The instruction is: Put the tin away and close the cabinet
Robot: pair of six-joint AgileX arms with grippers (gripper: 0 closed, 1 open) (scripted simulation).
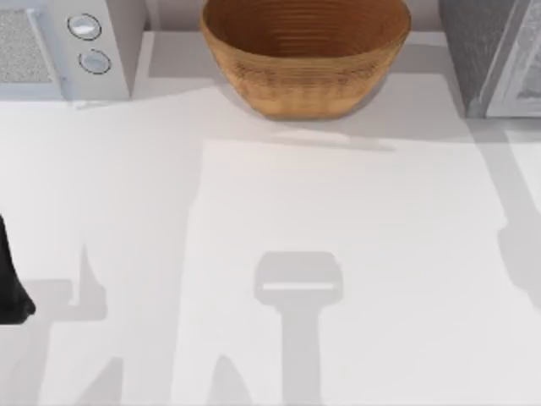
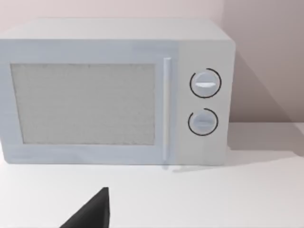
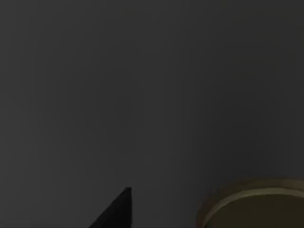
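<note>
Starting at the left, my left arm (image 1: pixel 10 283) is sitting parked at the table's (image 1: pixel 355 203) left edge. Its wrist camera is looking straight at the white microwave (image 2: pixel 114 95) in the far left corner, with the door shut. A bit of the left gripper (image 2: pixel 92 213) is poking into that view, but I can't tell if it's clenched or released. Moving along, the wicker basket (image 1: pixel 304 51) is sitting at the far middle. The grey cabinet (image 1: pixel 494 51) is standing in the far right corner, and that's where the work seems to be happening. The right wrist view is dark, so honestly I'm not able to say where the tin is sitting, or whether the right gripper (image 3: pixel 114 213) is grasping it or has let go. Judging from that, I'm guessing the right arm is reaching toward or into the cabinet. If so, I'd be going slow here. I'd keep the tin upright, set it well inside so it isn't blocking the door, and pull straight back out before pushing the cabinet closed. The risk is clipping the door or tipping the tin on the way out.
</note>
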